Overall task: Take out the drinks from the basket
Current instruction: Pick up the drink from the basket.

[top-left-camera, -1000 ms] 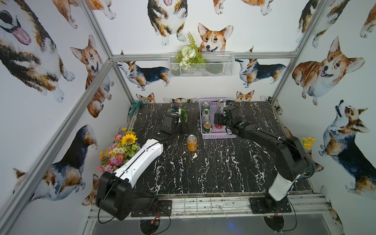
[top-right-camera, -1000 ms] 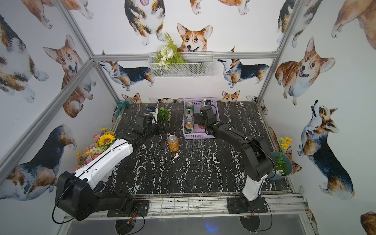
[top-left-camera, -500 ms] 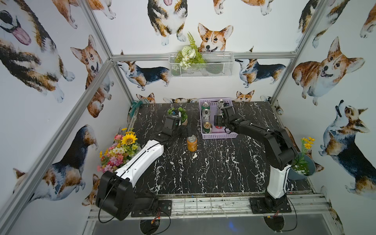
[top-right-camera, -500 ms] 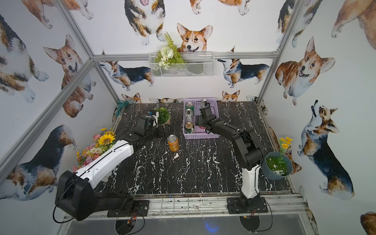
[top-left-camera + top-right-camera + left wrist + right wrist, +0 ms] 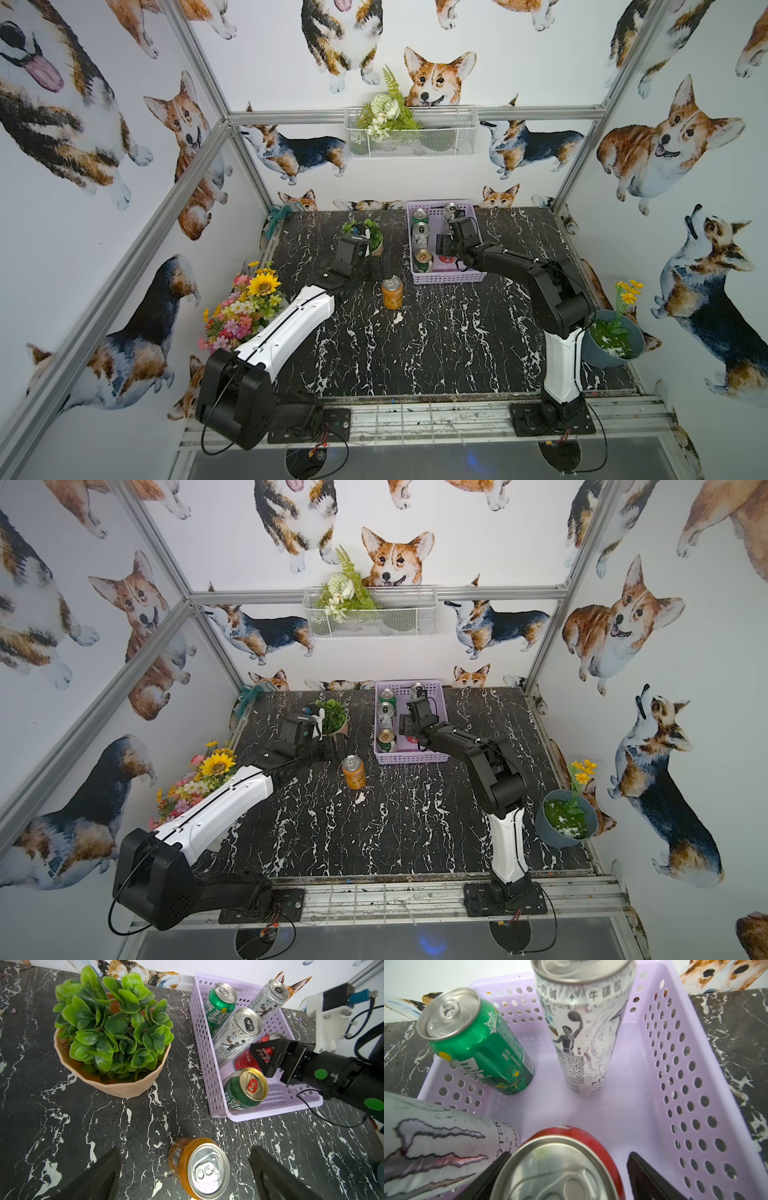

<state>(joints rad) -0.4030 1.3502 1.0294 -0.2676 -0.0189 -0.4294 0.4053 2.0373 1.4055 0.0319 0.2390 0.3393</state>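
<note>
The bench (image 5: 415,353) is black marble veined in white. The basket (image 5: 204,1059) is lavender, dotted with round holes. At its 11 o'clock corner, the bright green can (image 5: 481,1049) carries white lettering and a yellow spot. At 7 o'clock, the darker green can (image 5: 232,1095) has a gold lid and red tab. The red can (image 5: 583,1134) and the orange can (image 5: 178,1157) have silver tops. One silver-white can (image 5: 583,1043) bears a black basketball player, the second silver-white can (image 5: 436,1147) a jagged black claw outline.

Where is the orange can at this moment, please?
In both top views the orange can stands upright on the marble table, just off the near left corner of the lavender basket.
</note>
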